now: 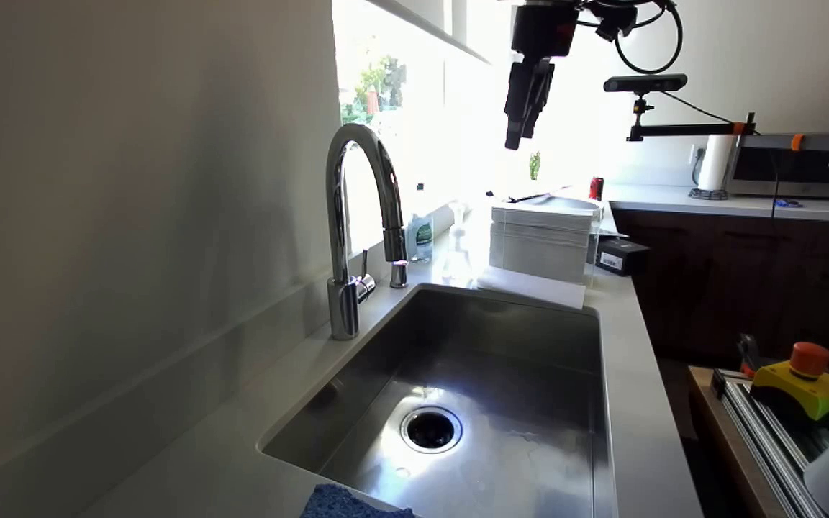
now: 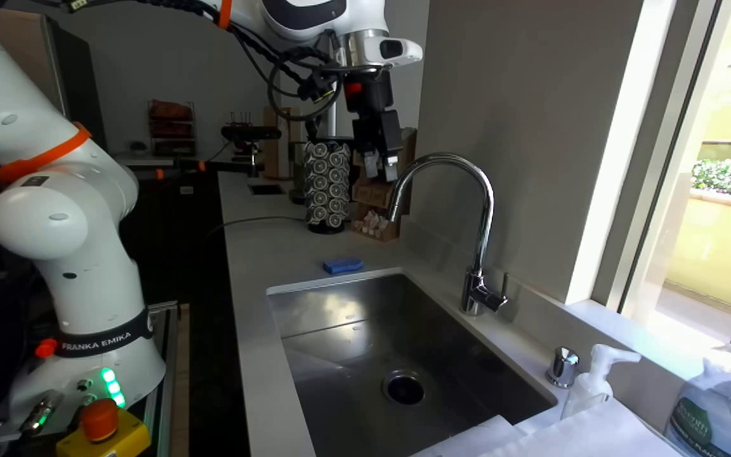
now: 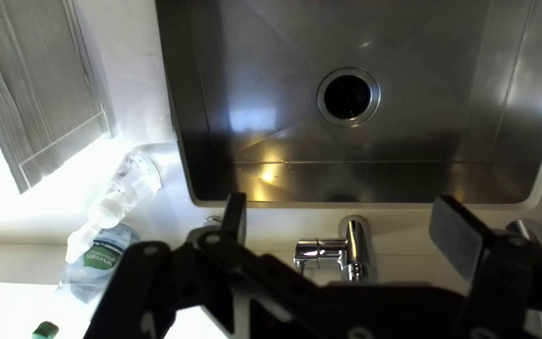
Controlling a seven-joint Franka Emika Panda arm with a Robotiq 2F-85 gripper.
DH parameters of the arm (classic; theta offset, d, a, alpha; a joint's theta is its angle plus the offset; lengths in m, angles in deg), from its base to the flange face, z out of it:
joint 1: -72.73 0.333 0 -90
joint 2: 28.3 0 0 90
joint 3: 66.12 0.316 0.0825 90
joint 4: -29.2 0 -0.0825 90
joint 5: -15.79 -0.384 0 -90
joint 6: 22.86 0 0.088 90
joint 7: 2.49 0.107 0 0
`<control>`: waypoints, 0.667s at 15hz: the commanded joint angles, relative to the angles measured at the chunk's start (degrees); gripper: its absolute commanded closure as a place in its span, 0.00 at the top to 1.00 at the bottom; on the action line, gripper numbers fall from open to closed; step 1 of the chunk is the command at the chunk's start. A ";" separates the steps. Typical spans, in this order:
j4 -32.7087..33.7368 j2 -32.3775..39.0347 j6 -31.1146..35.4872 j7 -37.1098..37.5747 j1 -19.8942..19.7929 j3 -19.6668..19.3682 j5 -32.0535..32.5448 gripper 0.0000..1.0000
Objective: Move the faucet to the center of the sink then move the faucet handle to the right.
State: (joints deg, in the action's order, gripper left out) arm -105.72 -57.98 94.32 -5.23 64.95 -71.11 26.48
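Faucet (image 1: 337, 230): is standing upright on the bench (image 1: 637, 388), beside the long back edge of the sink (image 1: 522, 403).
Faucet handle (image 2: 489, 297): is jutting sideways from the faucet's base, its thin lever pointing up.
Hand (image 2: 381, 167): is hanging in the air, pointing downward, and showing well apart from the faucet in an exterior view.
Fingers (image 3: 457, 238): are standing wide apart, the faucet's body showing in the gap from the wrist view.
Spout (image 1: 393, 244): is curving over and pointing down; in the wrist view a chrome end, apparently this one, is showing partly hidden near a finger, off to the side of the drain (image 3: 348, 96).
Chrome cap (image 2: 563, 367): is rising from the bench between the faucet and the pump bottle (image 2: 587, 388).
Green-capped bottle (image 2: 711, 406): is standing near the pump bottle.
Paper stack (image 1: 538, 248): is resting on the bench past one end of the sink.
Blue sponge (image 2: 343, 265): is lying on the bench by the opposite end.
Stop button (image 2: 99, 419): is topping a yellow box (image 2: 125, 438).
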 commanded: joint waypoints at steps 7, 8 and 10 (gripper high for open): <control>3.36 6.56 14.53 -1.55 6.56 2.23 -2.71 1.00; 3.56 7.38 16.09 -1.62 6.88 2.34 -3.07 1.00; 4.12 8.89 18.12 -1.65 7.60 2.54 -4.21 1.00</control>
State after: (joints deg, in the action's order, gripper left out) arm -103.12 -51.93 109.87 -6.18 71.56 -68.84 24.72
